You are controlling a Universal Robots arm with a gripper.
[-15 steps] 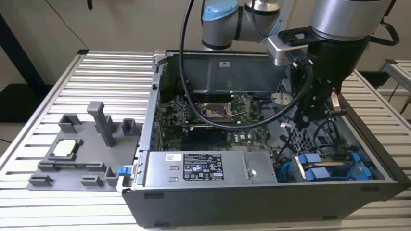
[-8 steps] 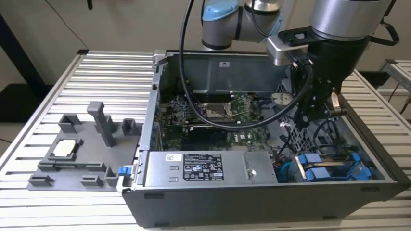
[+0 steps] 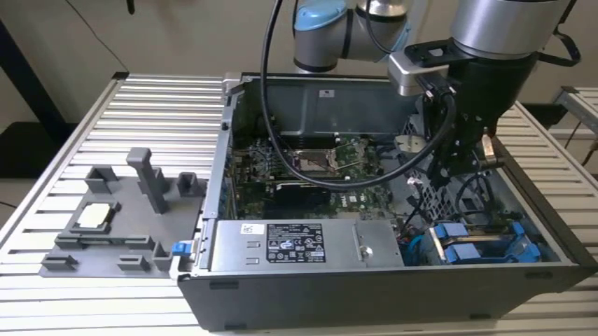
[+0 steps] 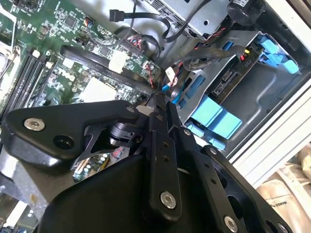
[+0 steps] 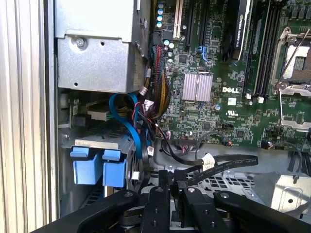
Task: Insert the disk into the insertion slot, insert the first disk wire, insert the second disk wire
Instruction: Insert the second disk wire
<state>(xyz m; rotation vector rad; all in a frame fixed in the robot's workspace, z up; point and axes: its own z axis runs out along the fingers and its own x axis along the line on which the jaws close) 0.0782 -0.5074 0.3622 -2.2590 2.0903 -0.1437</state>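
Exterior view: gripper [image 3: 447, 166] is down inside the open PC case [image 3: 374, 304], on the drive side. The disk [image 3: 460, 250], in its blue carrier, sits in the insertion slot [image 3: 486, 241], below the gripper and nearer the camera, next to a second blue carrier. It looks seated, so I judge we're on the wire steps.

Second wrist view: jaws pinched almost together; can't tell if a connector is between them. Tips hang over a small wire bundle [image 4: 153, 73], with the carrier tabs [image 4: 214, 116] just beside and beyond them.

First wrist view: black flat cable [image 5: 228, 164] runs just ahead of the fingertips [image 5: 163, 180]. Blue cable [image 5: 130, 124] loops between them and the power-supply box [image 5: 97, 53].

To do it well:
- Square the connector to the drive's port and mind the keying.
- Push straight along the port axis.
- Keep loose wires clear.
- Don't lever against the carrier.
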